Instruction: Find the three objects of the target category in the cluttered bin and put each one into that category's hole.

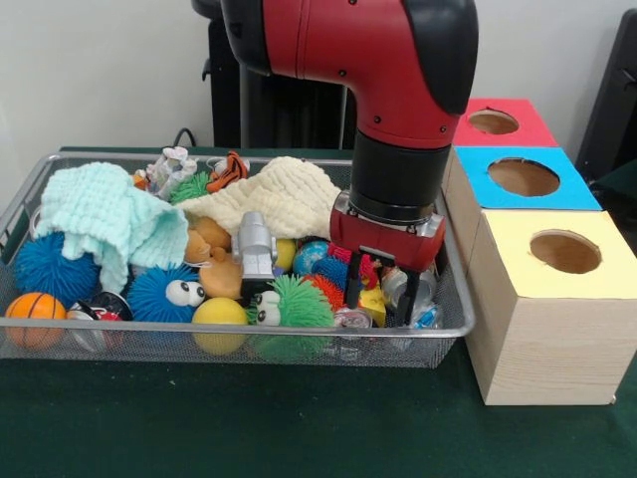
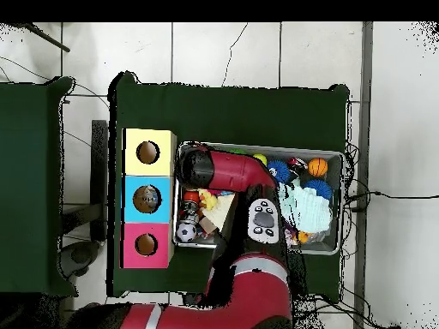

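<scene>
The red arm reaches down into the wire bin [image 1: 453,324] at its right end in the front view. The claw [image 1: 381,296] hangs with its two black fingers [image 1: 353,284] spread apart, their tips among the toys, just above a yellow toy [image 1: 372,302] and beside a shiny can [image 1: 413,294]. It pinches nothing. Beside the bin on the green worktop [image 1: 249,418] stand three boxes with round holes: yellow box [image 1: 557,299], blue box [image 1: 523,179], red box [image 1: 498,121]. A mint cloth [image 1: 100,214] and a cream cloth [image 1: 284,194] cover part of the toys.
</scene>
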`<action>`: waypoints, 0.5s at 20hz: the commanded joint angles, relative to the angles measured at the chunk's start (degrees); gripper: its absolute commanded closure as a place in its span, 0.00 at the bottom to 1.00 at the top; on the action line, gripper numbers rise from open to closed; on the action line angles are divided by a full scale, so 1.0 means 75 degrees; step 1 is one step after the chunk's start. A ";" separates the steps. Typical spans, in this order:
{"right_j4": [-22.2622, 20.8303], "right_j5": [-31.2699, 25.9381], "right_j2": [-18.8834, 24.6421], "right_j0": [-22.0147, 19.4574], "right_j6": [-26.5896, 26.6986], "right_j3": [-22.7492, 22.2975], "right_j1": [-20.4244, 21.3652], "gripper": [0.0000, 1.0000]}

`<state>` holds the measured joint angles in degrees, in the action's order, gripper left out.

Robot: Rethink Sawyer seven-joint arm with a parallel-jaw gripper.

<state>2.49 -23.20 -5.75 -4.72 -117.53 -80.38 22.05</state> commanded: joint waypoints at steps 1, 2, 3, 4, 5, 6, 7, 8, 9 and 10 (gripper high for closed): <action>0.0363 -0.0157 0.0382 0.0179 -0.1434 -0.0673 -0.0340 0.00; 0.0401 -0.0195 0.0366 0.0215 -0.1469 -0.0657 -0.0328 0.00; 0.0439 -0.0233 0.0351 0.0252 -0.1504 -0.0641 -0.0316 0.00; 0.0478 -0.0254 0.0336 0.0291 -0.1546 -0.0658 -0.0293 0.00; 0.0518 -0.0293 0.0311 0.0334 -0.1583 -0.0620 -0.0299 0.00; 0.0551 -0.0303 0.0304 0.0350 -0.1595 -0.0612 -0.0297 0.00; 0.0585 -0.0313 0.0297 0.0366 -0.1606 -0.0604 -0.0296 0.00; 0.0611 -0.0275 0.0292 0.0386 -0.1616 -0.0654 -0.0280 0.00; 0.0647 -0.0285 0.0278 0.0401 -0.1621 -0.0622 -0.0297 0.00; 0.0683 -0.0296 0.0259 0.0419 -0.1619 -0.0635 -0.0272 0.00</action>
<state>4.81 -23.19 -5.74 -2.06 -117.53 -80.39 21.73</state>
